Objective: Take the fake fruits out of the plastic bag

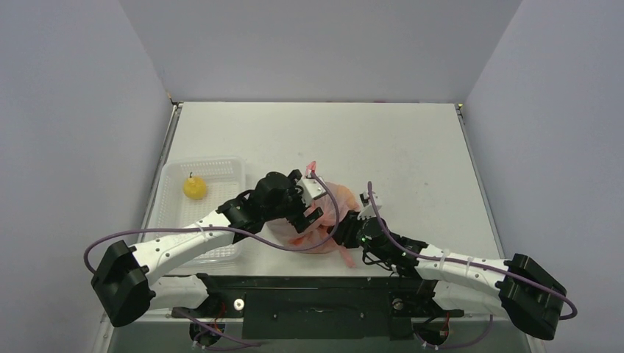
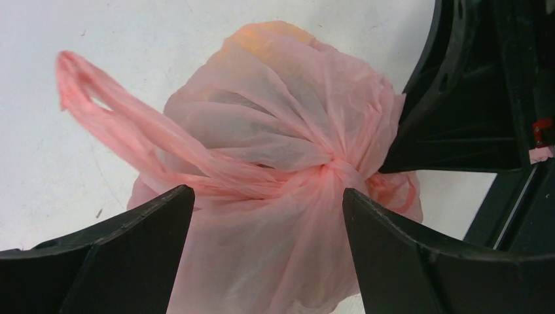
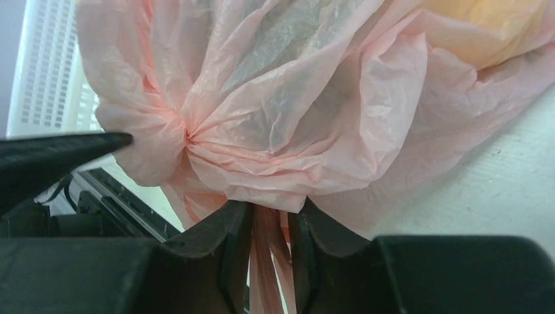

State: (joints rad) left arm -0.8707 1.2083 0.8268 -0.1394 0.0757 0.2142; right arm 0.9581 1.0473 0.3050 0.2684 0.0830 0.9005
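Observation:
The pink plastic bag (image 1: 329, 223) lies on the table between both arms, its mouth tied in a knot (image 2: 338, 170). One loop handle (image 2: 98, 111) sticks out to the side. A yellow-orange fruit (image 3: 487, 26) shows faintly through the film; the other fake fruits inside are hidden. My left gripper (image 2: 267, 191) is open wide and straddles the bag just below the knot. My right gripper (image 3: 270, 212) stands only slightly open at the bag's near side, with strands of the other handle hanging loosely in the narrow gap. One yellow fruit (image 1: 195, 187) sits in the tray.
A clear rectangular tray (image 1: 171, 175) stands at the left of the table, beside the left arm. The right arm's black wrist (image 2: 471, 98) is close against the bag's right side. A left finger (image 3: 59, 154) reaches in next to the knot.

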